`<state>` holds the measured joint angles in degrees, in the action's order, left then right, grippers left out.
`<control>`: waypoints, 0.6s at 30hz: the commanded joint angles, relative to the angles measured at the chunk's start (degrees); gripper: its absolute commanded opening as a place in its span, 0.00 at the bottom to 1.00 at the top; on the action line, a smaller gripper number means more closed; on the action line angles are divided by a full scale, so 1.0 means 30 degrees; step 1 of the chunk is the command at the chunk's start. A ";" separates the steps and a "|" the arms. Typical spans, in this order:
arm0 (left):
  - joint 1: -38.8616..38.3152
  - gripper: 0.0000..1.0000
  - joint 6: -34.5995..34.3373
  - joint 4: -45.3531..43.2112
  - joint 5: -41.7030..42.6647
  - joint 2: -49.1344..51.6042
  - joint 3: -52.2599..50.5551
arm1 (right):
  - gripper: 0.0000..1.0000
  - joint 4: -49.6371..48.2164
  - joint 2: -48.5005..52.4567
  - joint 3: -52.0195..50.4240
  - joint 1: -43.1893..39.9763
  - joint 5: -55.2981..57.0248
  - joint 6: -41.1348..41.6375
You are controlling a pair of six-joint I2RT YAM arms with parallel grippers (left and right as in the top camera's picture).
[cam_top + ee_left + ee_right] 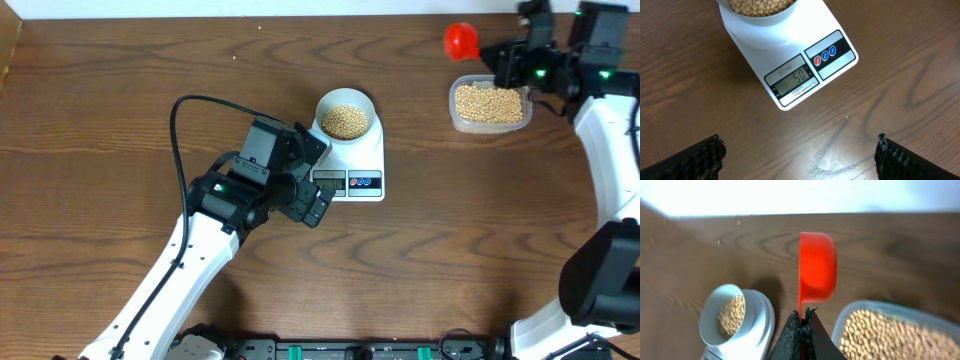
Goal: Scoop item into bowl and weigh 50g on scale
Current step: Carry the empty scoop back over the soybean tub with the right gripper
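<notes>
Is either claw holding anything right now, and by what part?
The right claw grips the red scoop by its handle; the left claw is open, holding nothing.

One worktop [120,80] carries one scale [755,42], one bowl [322,105] and one tub [488,128] of clear plastic. There is one red scoop [460,40]. Two arms are in view, the left arm [190,250] and the right arm [610,150]. Each has one tool, the left tool [799,145] and the right tool [802,320]. The scale has one display [794,80]. The beans [345,122] lie in two heaps, one in the bowl and one in the tub, too many to count.
</notes>
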<state>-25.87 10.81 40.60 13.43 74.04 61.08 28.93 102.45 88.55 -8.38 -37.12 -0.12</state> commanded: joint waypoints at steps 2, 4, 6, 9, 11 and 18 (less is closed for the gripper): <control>0.0095 0.98 0.0328 0.0007 0.0095 0.0044 0.0036 | 0.01 0.0619 -0.0182 0.0372 -0.1297 -0.0087 0.7329; 0.0095 0.98 0.0328 0.0007 0.0095 0.0044 0.0036 | 0.02 0.1100 -0.0182 0.0350 -0.1734 0.0248 0.8757; 0.0095 0.98 0.0328 0.0007 0.0095 0.0044 0.0036 | 0.01 0.1610 -0.0182 0.0313 -0.1996 0.1195 0.9377; 0.0095 0.98 0.0321 0.0007 0.0095 0.0044 0.0036 | 0.02 0.2412 -0.0182 0.0226 -0.2084 0.2754 1.0134; 0.0095 0.98 0.0328 0.0007 0.0095 0.0044 0.0036 | 0.01 0.2688 -0.0182 0.0204 -0.2084 0.2943 1.0171; 0.0095 0.98 0.0328 0.0007 0.0087 0.0044 0.0036 | 0.02 0.3388 0.0029 0.0175 -0.2069 0.3803 1.0171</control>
<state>-25.87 10.81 40.60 13.43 74.04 61.08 38.41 102.45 88.55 -14.66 -28.14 28.80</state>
